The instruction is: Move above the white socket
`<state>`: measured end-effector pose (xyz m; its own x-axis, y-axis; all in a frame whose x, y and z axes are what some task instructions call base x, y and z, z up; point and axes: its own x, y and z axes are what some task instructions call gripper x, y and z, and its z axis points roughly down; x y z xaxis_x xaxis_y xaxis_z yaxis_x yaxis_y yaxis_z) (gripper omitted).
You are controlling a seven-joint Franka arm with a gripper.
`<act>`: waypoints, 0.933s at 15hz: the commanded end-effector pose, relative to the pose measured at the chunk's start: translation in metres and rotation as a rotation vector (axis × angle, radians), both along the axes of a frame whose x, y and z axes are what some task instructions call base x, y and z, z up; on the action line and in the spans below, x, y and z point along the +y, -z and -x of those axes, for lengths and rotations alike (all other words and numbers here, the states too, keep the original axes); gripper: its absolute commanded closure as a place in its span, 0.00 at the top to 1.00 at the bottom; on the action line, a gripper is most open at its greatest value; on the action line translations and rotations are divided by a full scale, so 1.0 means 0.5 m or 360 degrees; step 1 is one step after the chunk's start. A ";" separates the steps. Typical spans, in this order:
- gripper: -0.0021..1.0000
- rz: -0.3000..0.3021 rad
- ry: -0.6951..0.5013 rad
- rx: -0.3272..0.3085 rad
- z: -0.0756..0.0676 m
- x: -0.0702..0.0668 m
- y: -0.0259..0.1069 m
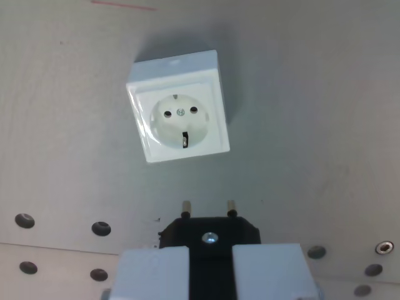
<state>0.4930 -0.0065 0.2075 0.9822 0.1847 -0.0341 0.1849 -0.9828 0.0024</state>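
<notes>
The white socket is a square box standing on the grey table, in the upper middle of the wrist view, slightly rotated. Its round recess shows two pin holes and a centre screw. My gripper is at the bottom of the view, its two pale fingers shut on a black plug. The plug's two metal pins point towards the socket and end a short way below its lower edge in the picture.
Several round screw holes run along the lower part of the grey table. A thin red line lies at the top left. A seam between plates crosses the bottom left.
</notes>
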 end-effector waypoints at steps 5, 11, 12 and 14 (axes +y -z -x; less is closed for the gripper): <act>0.00 -0.0003 -0.0198 -0.0157 0.015 0.012 0.073; 0.00 -0.0002 -0.0213 -0.0161 0.024 0.020 0.134; 0.00 -0.0002 -0.0215 -0.0165 0.025 0.021 0.144; 0.00 -0.0001 -0.0218 -0.0165 0.028 0.022 0.162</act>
<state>0.4836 0.0037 0.1319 0.9640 0.2629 -0.0408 0.2630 -0.9648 -0.0006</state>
